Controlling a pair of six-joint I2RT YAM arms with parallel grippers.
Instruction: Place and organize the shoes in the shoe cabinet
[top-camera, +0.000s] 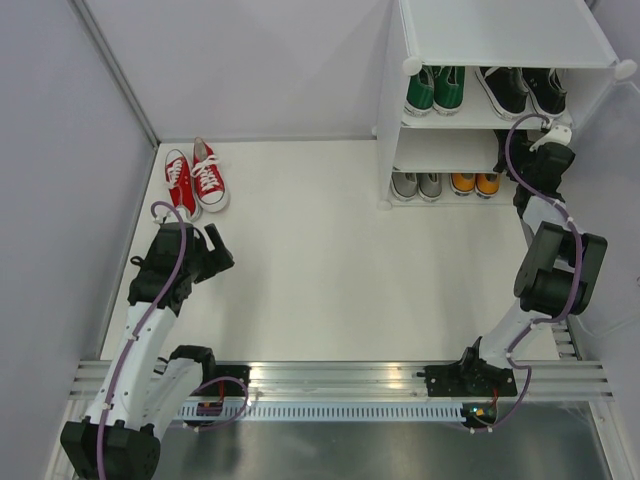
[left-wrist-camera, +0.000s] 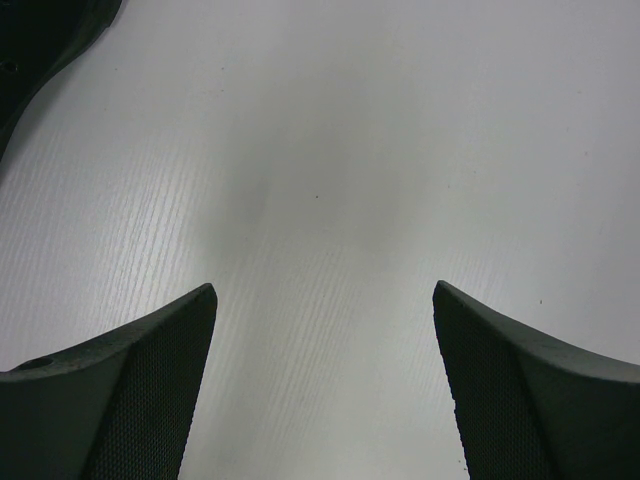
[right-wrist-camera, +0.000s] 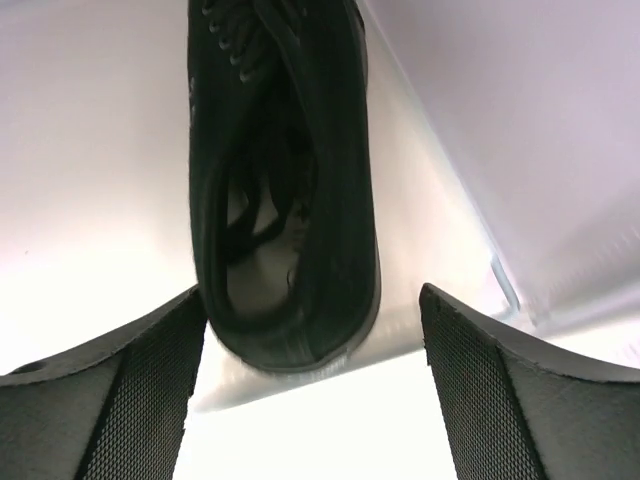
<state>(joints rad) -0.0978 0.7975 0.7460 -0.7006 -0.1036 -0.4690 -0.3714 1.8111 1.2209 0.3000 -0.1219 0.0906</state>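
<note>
top external: the shoe cabinet (top-camera: 500, 30) stands at the table's (top-camera: 320, 280) far right corner, with the green pair (top-camera: 434, 90), black pair (top-camera: 522, 90), grey pair (top-camera: 417, 185) and orange pair (top-camera: 474, 183) shelved. the red sneakers (top-camera: 195, 180) lie near the far left corner, not yet stored.

left wrist: the left fingers (left-wrist-camera: 150, 400) are spread apart above bare table, holding nothing.

right wrist: the right fingers (right-wrist-camera: 130, 390) are apart, with a black sneaker (right-wrist-camera: 290, 200) on a shelf heel-first between them, unclamped. it looks as if the black pair is being tidied. next the left arm should reach forward for the red sneakers.
</note>
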